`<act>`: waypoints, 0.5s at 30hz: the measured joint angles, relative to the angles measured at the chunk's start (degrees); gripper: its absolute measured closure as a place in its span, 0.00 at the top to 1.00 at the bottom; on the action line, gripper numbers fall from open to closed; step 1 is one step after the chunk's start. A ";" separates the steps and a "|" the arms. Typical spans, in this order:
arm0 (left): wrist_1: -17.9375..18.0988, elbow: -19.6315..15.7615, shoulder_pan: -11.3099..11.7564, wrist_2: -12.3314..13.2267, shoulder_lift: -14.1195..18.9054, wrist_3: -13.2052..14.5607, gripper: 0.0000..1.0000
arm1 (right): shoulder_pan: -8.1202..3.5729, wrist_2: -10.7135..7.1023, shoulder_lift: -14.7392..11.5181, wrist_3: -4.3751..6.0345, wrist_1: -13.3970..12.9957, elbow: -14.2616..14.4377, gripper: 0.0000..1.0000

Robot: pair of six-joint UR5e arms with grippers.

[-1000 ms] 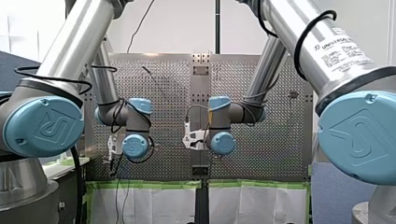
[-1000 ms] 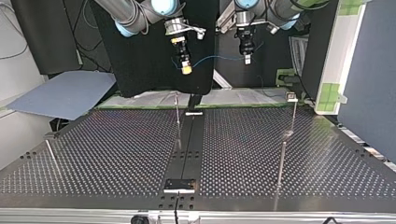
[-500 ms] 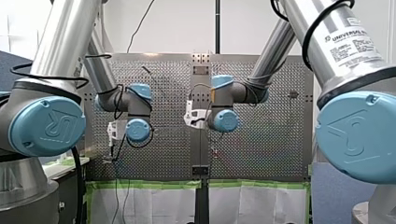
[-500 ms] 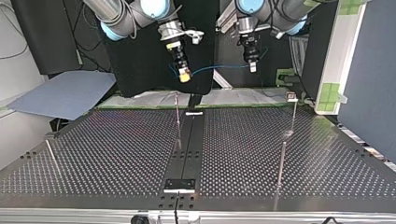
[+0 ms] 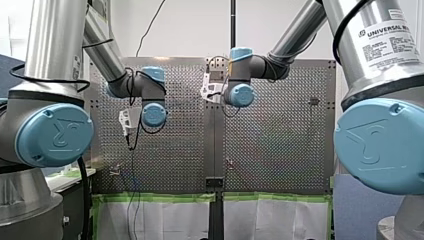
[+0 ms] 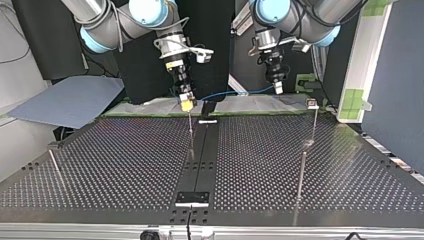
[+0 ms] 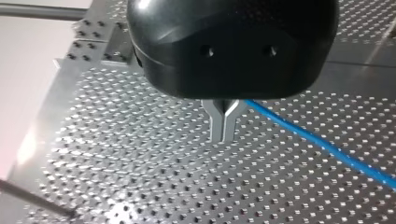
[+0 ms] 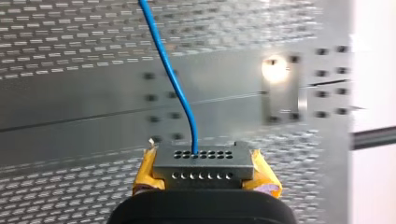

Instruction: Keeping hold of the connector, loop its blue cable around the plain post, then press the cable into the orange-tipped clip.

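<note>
In the right wrist view a grey connector (image 8: 204, 169) with rows of holes sits between yellow pads (image 8: 144, 175), my right gripper (image 8: 204, 179) shut on it. The blue cable (image 8: 173, 84) leaves its face and runs ahead over the perforated plate. In the top view my right gripper (image 6: 187, 102) hangs above a thin plain post (image 6: 190, 131) at the table's far edge. The cable (image 6: 230, 93) runs across to my left gripper (image 6: 277, 89). The left wrist view shows its metal fingers (image 7: 218, 122) shut on the blue cable (image 7: 327, 148), which trails away beside them.
The top view shows a post (image 6: 314, 122) with a small block on top at far right, and a taller rod (image 6: 301, 176) in front of it. Another rod (image 6: 54, 167) leans at near left. A black strip (image 6: 202, 155) runs down the table's middle, and a grey sheet (image 6: 70, 102) lies off the far left.
Both grippers have risen near the table's far edge in the top view, carrying the cable with them. The right gripper has moved higher above the table.
</note>
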 joint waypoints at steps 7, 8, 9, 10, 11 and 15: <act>-3.60 1.57 0.94 -0.12 3.60 -1.70 0.00 | -0.88 -0.26 -4.13 0.48 4.12 -3.93 0.00; -4.24 2.12 1.08 -0.12 4.21 -2.25 0.00 | -0.99 -0.31 -4.63 0.47 4.63 -4.23 0.00; -4.69 2.55 1.16 -0.13 4.68 -2.71 0.00 | -1.10 -0.39 -5.14 0.46 5.14 -4.46 0.00; -5.14 2.98 1.24 -0.15 5.15 -3.15 0.00 | -1.26 -0.57 -5.80 0.49 5.79 -4.69 0.00; -5.74 3.54 1.33 -0.18 5.71 -3.67 0.00 | -1.38 -0.75 -6.26 0.52 6.29 -4.84 0.00; -7.71 5.49 1.64 -0.54 7.68 -4.53 0.00 | -1.88 -2.04 -7.27 0.59 8.43 -5.28 0.00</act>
